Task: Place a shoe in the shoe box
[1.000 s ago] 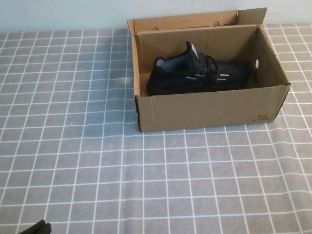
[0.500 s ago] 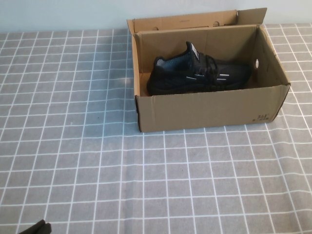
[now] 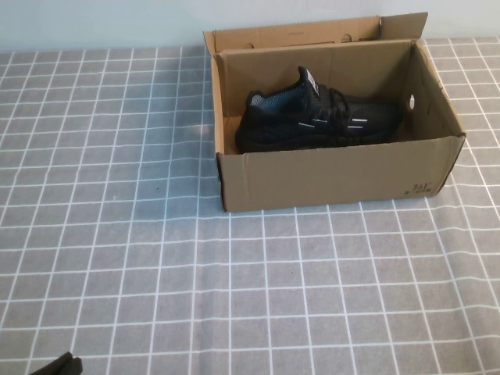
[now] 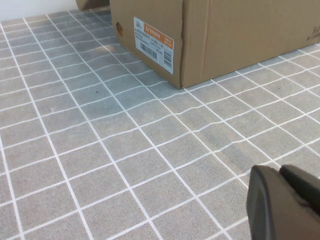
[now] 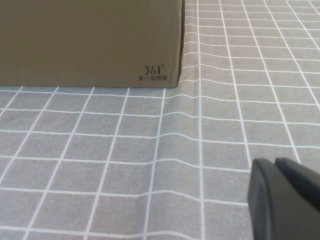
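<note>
The black mesh shoe (image 3: 316, 119) lies on its sole inside the brown cardboard shoe box (image 3: 336, 176) at the back of the table, toe toward the right wall. The box's lid is folded back behind it. The box's outer wall also shows in the left wrist view (image 4: 235, 30) and in the right wrist view (image 5: 90, 40). My left gripper (image 4: 280, 176) is shut and empty, low over the cloth near the front left corner of the table, where a dark tip (image 3: 58, 365) shows in the high view. My right gripper (image 5: 277, 167) is shut and empty, well short of the box; it is out of the high view.
A grey cloth with a white grid (image 3: 234, 281) covers the table and has a few soft wrinkles. A white and orange label (image 4: 153, 44) is stuck on the box's side wall. Dark print (image 5: 156, 72) marks the box's front corner.
</note>
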Controlling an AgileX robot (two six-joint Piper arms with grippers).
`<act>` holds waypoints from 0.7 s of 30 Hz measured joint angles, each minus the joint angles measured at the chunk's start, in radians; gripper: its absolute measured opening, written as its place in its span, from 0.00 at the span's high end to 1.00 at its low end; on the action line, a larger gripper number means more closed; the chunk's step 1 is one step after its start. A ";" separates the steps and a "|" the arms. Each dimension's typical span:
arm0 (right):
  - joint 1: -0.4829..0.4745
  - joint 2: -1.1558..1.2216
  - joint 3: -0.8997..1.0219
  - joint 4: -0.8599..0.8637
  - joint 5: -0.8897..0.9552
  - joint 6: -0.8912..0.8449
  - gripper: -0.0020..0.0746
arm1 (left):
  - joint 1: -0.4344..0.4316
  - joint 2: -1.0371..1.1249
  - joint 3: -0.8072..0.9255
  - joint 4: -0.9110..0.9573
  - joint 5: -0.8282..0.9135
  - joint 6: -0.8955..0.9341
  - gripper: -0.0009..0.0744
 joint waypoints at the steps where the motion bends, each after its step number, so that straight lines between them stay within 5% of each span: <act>1: 0.000 0.000 0.000 0.000 0.000 0.000 0.99 | 0.000 0.000 0.000 0.000 0.000 0.000 0.99; 15: 0.000 0.000 0.000 0.000 0.000 0.000 0.99 | 0.007 0.000 0.000 0.039 -0.019 0.000 0.99; 21: 0.000 0.000 0.000 0.000 0.000 0.000 0.99 | 0.194 0.000 0.000 0.031 -0.191 -0.017 0.99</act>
